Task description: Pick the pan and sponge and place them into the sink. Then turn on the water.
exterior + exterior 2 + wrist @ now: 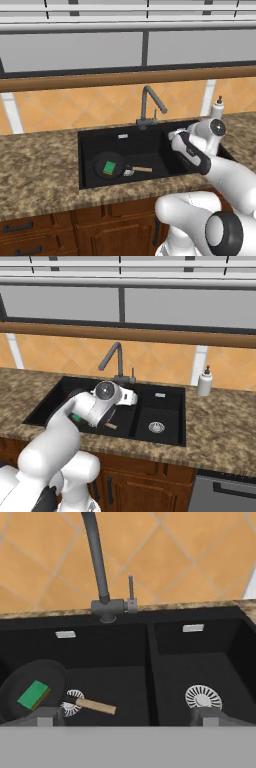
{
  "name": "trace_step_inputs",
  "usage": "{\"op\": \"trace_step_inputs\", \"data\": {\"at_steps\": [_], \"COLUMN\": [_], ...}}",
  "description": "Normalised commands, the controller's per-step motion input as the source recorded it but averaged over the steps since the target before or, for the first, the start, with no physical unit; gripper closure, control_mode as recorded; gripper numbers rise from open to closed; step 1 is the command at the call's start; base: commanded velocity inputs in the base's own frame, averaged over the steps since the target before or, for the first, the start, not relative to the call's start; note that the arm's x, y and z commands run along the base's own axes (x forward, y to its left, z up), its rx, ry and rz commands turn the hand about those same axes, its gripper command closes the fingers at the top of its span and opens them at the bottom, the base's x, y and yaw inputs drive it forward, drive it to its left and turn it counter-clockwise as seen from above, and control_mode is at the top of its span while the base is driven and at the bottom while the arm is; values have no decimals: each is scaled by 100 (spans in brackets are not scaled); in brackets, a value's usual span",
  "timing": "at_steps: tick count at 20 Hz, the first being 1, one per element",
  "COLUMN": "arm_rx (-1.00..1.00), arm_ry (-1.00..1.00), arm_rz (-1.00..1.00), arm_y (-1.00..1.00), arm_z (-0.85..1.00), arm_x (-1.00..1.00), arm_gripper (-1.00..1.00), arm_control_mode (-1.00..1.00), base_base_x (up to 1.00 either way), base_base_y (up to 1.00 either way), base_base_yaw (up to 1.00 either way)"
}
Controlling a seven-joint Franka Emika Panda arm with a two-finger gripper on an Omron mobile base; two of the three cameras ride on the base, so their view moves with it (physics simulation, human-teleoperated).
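From the left base view, the pan point(108, 165) lies in the wide basin of the sink point(87, 140), the sponge point(110, 168) resting inside it, so the placing looks done and turning on the water is the step in hand. In the right base view the gripper point(134, 397) hangs over the sink, just below the faucet point(114, 361), on a speckled brown table point(220, 421) backed by orange tiles. The hand view shows the jaws spread wide and empty, facing the faucet's lever point(130, 588); the next move probably calls for reaching up to push it.
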Motion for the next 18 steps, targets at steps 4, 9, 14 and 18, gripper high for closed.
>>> {"op": "trace_step_inputs", "data": {"at_steps": [4,9,14,18], "arm_rx": [1,0,0,0], "arm_ry": [-15,-10,-3,0], "arm_rz": [0,0,1,0], "arm_y": [0,0,0,-5], "arm_z": [0,0,0,-2], "arm_x": [15,19,0,9], "arm_gripper": [-100,-100,-100,-100], "arm_control_mode": [-100,-100,-100,-100], "base_base_x": [0,0,0,0], "base_base_y": [0,0,0,0], "base_base_yaw": [0,0,0,0]}}
